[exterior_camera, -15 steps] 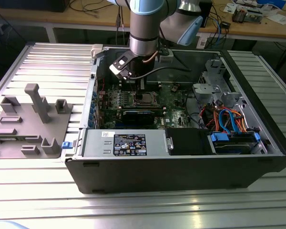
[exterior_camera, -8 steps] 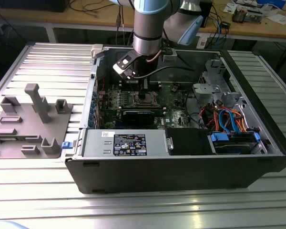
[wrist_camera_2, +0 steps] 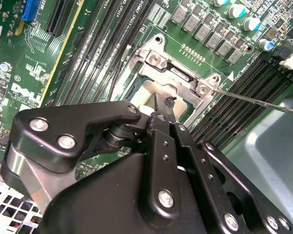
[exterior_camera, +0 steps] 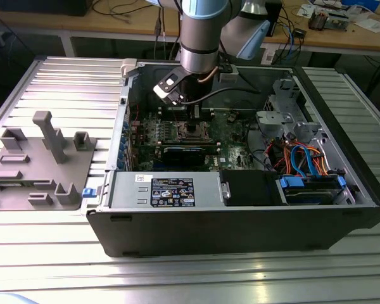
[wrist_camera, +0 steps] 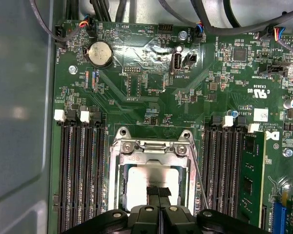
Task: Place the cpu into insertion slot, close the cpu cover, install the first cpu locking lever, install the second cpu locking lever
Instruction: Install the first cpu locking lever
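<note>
You see the arm [exterior_camera: 199, 38] reaching down into the open computer case [exterior_camera: 240, 209], its tool [exterior_camera: 194, 119] at the insertion slot [exterior_camera: 196, 132]; a grey fixture [exterior_camera: 38, 164] lies on the counter [exterior_camera: 63, 76].

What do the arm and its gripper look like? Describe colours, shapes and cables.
The arm is a silver-grey cylinder with light-blue joint caps. A white-and-black box sits at its wrist, and a black cable loops off it. The gripper is matte black, built of rounded link plates fastened with silver screws, and ends in two narrow black fingers.
</note>
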Robot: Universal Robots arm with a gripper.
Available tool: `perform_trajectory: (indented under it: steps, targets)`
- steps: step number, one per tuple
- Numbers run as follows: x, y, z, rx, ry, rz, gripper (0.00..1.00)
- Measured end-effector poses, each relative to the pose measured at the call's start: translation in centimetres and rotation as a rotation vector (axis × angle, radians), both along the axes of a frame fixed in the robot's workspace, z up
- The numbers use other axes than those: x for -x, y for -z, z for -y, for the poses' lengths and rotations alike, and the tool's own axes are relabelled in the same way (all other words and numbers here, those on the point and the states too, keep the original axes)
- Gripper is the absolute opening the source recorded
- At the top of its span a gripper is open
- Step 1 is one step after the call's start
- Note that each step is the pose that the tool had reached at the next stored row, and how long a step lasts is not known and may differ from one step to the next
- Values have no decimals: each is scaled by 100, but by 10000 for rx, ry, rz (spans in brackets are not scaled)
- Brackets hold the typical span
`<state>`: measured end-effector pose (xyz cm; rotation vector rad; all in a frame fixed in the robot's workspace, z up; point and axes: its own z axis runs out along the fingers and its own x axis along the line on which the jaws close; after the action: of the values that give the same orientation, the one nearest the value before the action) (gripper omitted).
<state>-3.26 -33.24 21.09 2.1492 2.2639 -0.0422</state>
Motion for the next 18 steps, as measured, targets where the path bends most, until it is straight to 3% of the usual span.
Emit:
perform_trajectory:
  steps: [11,18]
  targets:
    - [-3,-8,-1,0,-1,1,11]
    - [-2,-128,0,-1,0,0,11]
